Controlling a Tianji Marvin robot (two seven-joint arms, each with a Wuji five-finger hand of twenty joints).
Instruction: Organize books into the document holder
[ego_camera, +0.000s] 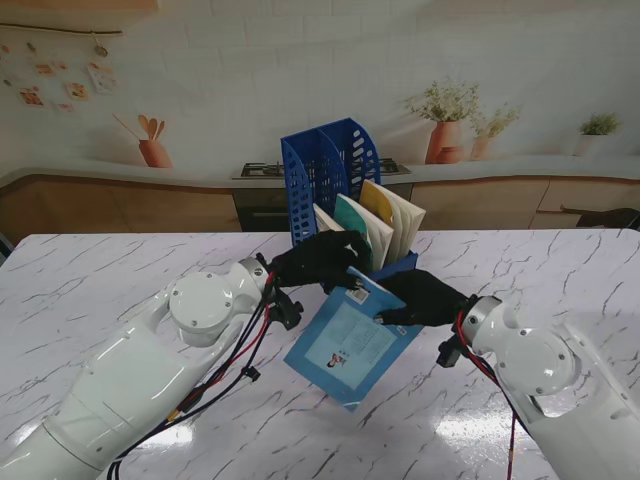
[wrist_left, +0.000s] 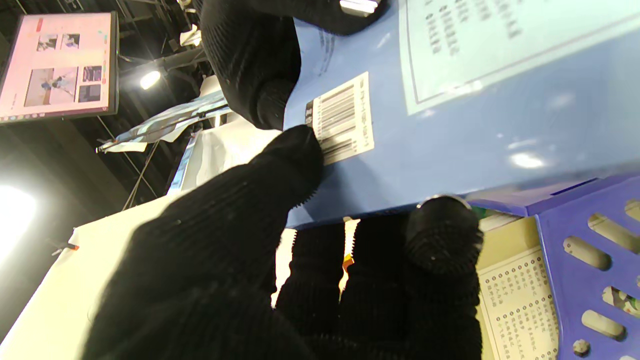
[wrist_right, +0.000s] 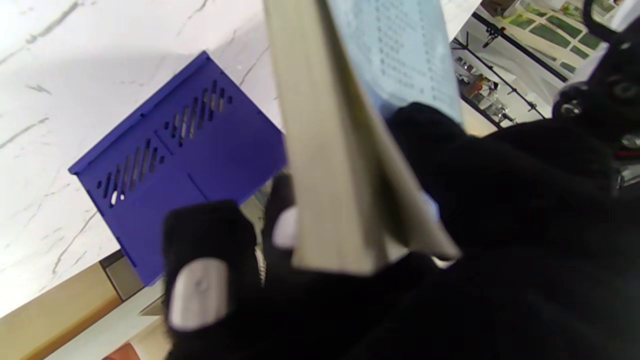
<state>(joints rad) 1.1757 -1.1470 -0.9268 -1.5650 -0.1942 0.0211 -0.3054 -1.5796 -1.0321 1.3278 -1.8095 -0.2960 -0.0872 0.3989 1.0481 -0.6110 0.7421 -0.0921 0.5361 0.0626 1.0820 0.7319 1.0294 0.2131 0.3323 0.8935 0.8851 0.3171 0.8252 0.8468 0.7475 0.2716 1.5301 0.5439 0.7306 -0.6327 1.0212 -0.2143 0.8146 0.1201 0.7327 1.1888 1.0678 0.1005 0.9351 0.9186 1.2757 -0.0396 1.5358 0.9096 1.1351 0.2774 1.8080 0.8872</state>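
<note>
Just in front of the blue document holder (ego_camera: 335, 170), a light-blue book (ego_camera: 350, 340) is hanging tilted above the marble table (ego_camera: 120, 270), its far end near the holder's low front lip, its long axis running from the holder back toward the robot. Both gloved hands are at that far end: the left hand (ego_camera: 318, 258) is opening thumb and fingers on the corner by the barcode, while the right hand (ego_camera: 425, 297) is clamping the opposite edge (page block visible in the wrist view). The slots lie farther from me than both hands, w/ three books (ego_camera: 372, 222) already leaning inside. Next move, probably: raising the near end so the book is standing upright over a slot.
</note>
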